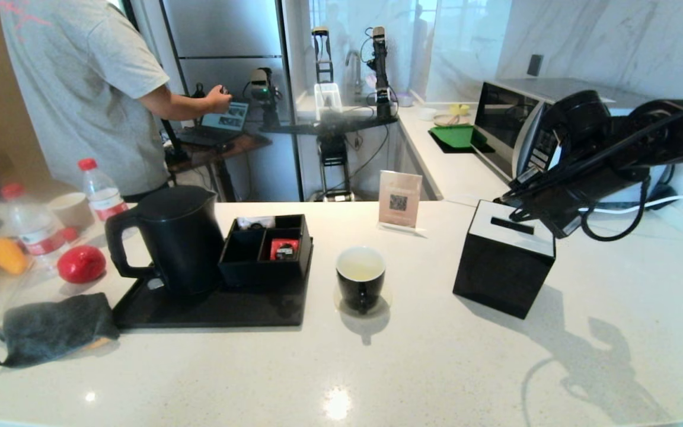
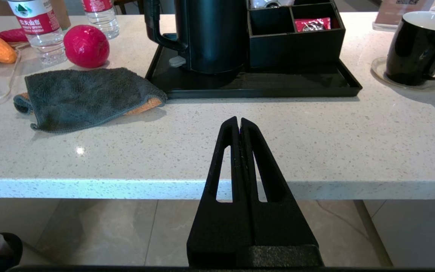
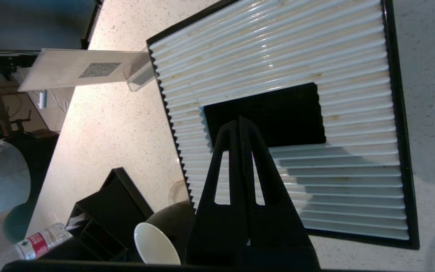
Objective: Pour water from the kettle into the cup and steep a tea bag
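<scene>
The matte black kettle point(image 1: 178, 237) stands upright on a black tray point(image 1: 211, 311) at the left; the left wrist view shows its lower body point(image 2: 210, 37). To the tray's right, the black cup point(image 1: 360, 279) with its white inside sits on a clear coaster. I cannot tell whether it holds water. No unwrapped tea bag shows. My right gripper point(image 1: 504, 200) hovers shut and empty over the slot of a black box; the right wrist view shows the gripper point(image 3: 239, 120) and the cup point(image 3: 157, 245). My left gripper point(image 2: 239, 121) is shut and empty, low before the counter's front edge.
A black organiser point(image 1: 267, 249) on the tray holds a red packet point(image 1: 284, 248). The black box with a white ribbed top point(image 1: 504, 261) stands right of the cup. At the left lie a grey cloth point(image 1: 54, 326), a red ball point(image 1: 81, 264) and bottles point(image 1: 101, 190). A person point(image 1: 86, 89) stands behind.
</scene>
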Tool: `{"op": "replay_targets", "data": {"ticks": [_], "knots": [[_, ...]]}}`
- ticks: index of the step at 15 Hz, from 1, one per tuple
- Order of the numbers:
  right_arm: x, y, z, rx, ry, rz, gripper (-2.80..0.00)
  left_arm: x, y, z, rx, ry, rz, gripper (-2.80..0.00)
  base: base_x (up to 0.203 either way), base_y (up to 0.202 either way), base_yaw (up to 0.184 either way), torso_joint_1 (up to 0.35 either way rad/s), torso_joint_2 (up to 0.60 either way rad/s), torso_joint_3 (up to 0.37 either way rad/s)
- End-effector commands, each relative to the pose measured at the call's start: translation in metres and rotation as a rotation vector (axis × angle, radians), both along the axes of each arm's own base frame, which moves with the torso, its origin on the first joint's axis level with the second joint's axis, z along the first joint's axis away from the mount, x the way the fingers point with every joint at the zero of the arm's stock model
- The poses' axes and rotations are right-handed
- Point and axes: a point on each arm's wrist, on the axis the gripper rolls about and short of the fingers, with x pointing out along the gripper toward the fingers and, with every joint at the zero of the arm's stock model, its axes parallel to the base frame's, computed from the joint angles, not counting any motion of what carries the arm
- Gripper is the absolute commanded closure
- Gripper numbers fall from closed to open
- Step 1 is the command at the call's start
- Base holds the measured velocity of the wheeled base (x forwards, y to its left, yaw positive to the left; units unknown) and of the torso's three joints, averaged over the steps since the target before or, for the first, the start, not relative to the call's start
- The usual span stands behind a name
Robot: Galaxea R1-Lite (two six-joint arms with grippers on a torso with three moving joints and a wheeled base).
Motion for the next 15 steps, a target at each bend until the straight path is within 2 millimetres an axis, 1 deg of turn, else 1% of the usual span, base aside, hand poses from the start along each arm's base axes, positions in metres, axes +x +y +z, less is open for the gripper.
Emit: {"op": "replay_targets", "data": {"ticks": [1, 2, 4, 6, 7, 9, 11, 13, 15], "knots": [[-0.01, -0.002, 0.016, 0.012, -0.045, -0.005, 0.0, 0.0, 0.0, 0.0, 0.0, 0.0, 0.001, 0.0, 0.0, 0.0, 0.0, 0.0, 0.0, 0.0], [-0.014, -0.003, 0.025, 0.019, -0.074, -0.005, 0.0, 0.0, 0.0, 0.0, 0.0, 0.0, 0.001, 0.0, 0.0, 0.0, 0.0, 0.0, 0.0, 0.0], [-0.03, -0.005, 0.046, 0.031, -0.129, 0.007, 0.0, 0.0, 0.0, 0.0, 0.0, 0.0, 0.001, 0.0, 0.0, 0.0, 0.0, 0.0, 0.0, 0.0], [-0.053, -0.009, 0.066, 0.022, -0.171, 0.051, 0.0, 0.0, 0.0, 0.0, 0.0, 0.0, 0.001, 0.0, 0.0, 0.0, 0.0, 0.0, 0.0, 0.0], [-0.069, -0.011, 0.075, 0.002, -0.188, 0.081, 0.0, 0.0, 0.0, 0.0, 0.0, 0.0, 0.001, 0.0, 0.0, 0.0, 0.0, 0.0, 0.0, 0.0], [-0.106, -0.017, 0.092, -0.055, -0.234, 0.145, 0.0, 0.0, 0.0, 0.0, -0.001, 0.0, 0.001, 0.0, 0.0, 0.0, 0.0, 0.0, 0.0, 0.0], [-0.149, -0.024, 0.104, -0.123, -0.292, 0.209, 0.0, 0.0, 0.0, 0.0, 0.0, 0.0, 0.001, 0.0, 0.0, 0.0, 0.0, 0.0, 0.0, 0.0], [-0.194, -0.032, 0.107, -0.214, -0.347, 0.277, 0.0, 0.0, 0.0, 0.0, 0.0, 0.0, 0.001, 0.0, 0.0, 0.0, 0.0, 0.0, 0.0, 0.0], [-0.237, -0.039, 0.105, -0.314, -0.423, 0.339, 0.0, 0.0, 0.0, 0.0, 0.0, 0.0, 0.001, 0.0, 0.0, 0.0, 0.0, 0.0, 0.0, 0.0]]}}
